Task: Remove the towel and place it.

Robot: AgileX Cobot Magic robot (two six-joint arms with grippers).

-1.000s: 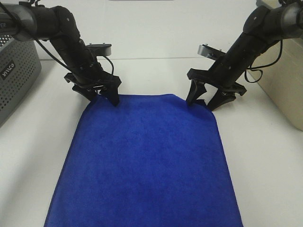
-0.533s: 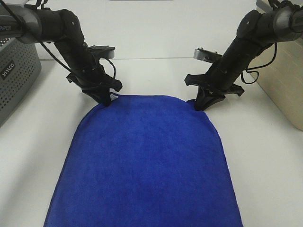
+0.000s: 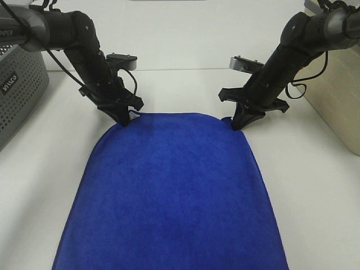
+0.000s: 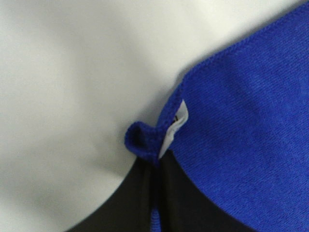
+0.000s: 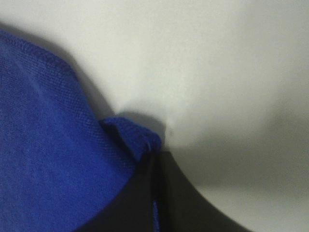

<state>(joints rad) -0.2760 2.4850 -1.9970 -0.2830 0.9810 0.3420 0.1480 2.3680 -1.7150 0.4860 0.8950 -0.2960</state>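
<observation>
The royal-blue towel (image 3: 171,191) lies spread on the white table, reaching from the two grippers to the near edge of the view. My left gripper (image 3: 126,119) is shut on its far left corner; the left wrist view shows the pinched corner (image 4: 142,140) and the white tag (image 4: 175,126). My right gripper (image 3: 236,124) is shut on the far right corner, bunched between the fingers in the right wrist view (image 5: 137,135). Both far corners are pulled slightly up and inward.
A grey perforated basket (image 3: 19,84) stands at the far left. A beige container (image 3: 343,95) stands at the right edge. The white table (image 3: 180,90) runs behind the grippers to the back wall.
Both grippers have closed on the towel's far corners and drawn them up and inward, rounding the far edge. Little has moved in the last half second.
</observation>
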